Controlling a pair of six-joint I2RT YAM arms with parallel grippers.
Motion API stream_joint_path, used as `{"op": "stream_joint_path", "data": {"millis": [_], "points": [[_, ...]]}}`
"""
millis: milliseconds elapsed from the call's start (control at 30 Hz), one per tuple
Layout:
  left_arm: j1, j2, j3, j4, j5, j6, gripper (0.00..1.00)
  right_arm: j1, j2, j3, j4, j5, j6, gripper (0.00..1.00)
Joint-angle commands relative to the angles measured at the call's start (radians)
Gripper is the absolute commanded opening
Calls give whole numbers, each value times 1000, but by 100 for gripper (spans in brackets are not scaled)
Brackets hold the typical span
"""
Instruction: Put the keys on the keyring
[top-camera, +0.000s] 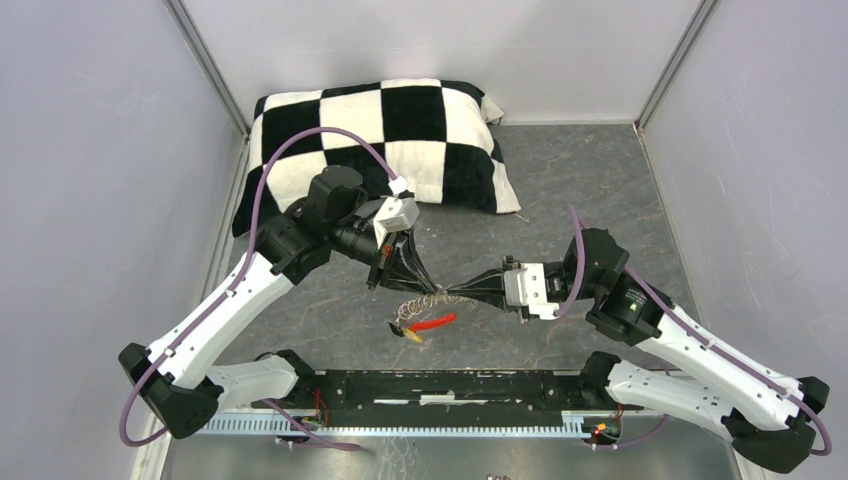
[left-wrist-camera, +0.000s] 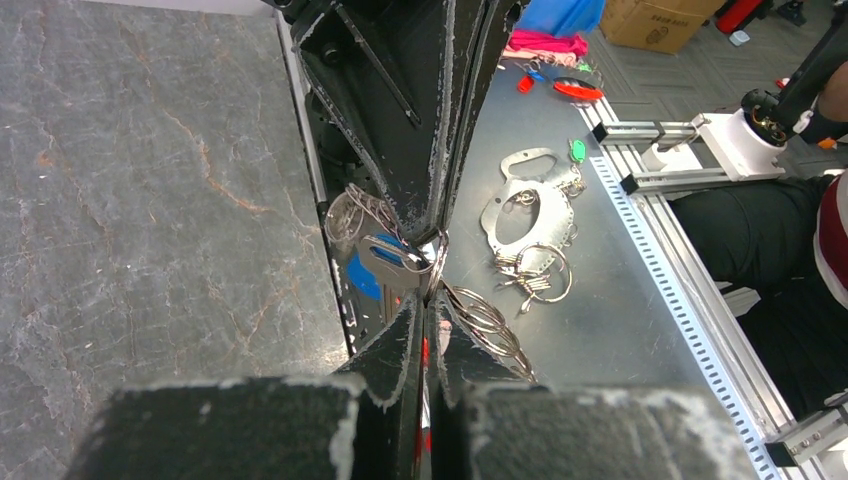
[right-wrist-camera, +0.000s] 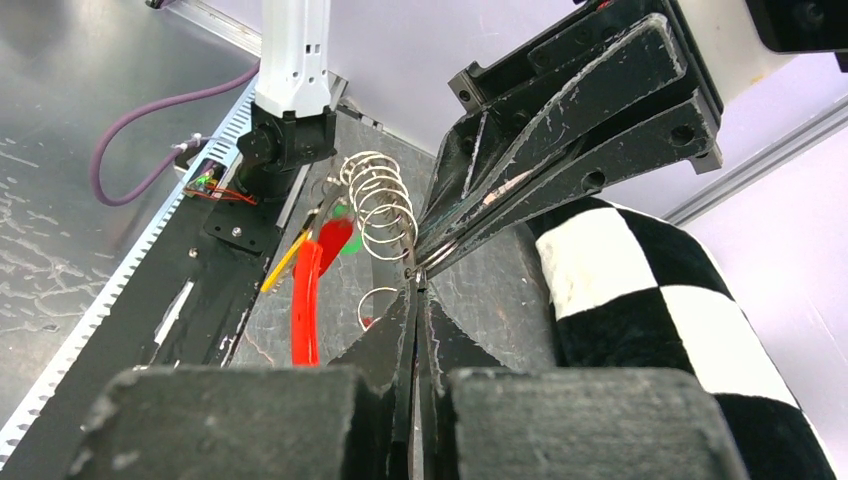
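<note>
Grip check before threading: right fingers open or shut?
Shut: right fingers meet with no gap at the tips, pinching the keyring.

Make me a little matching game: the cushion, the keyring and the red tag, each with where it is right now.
Things:
1. cushion
2. keyring
3. red tag

Places:
A. pinched where the left gripper and right gripper meet
B. against the far wall
C. just on the arm-base side of the ring

Pairs: 1-B, 2-A, 3-C
</note>
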Motion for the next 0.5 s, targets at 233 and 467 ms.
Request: {"op": "stream_joint_path", "data": {"millis": [233,467], "points": [[12,-15,51,54,-43,-80,2,5,-18,-15,10,-29,13,1],[16,-15,53,65,-51,-104,2,5,-15,-4,6,-33,11,0]]}}
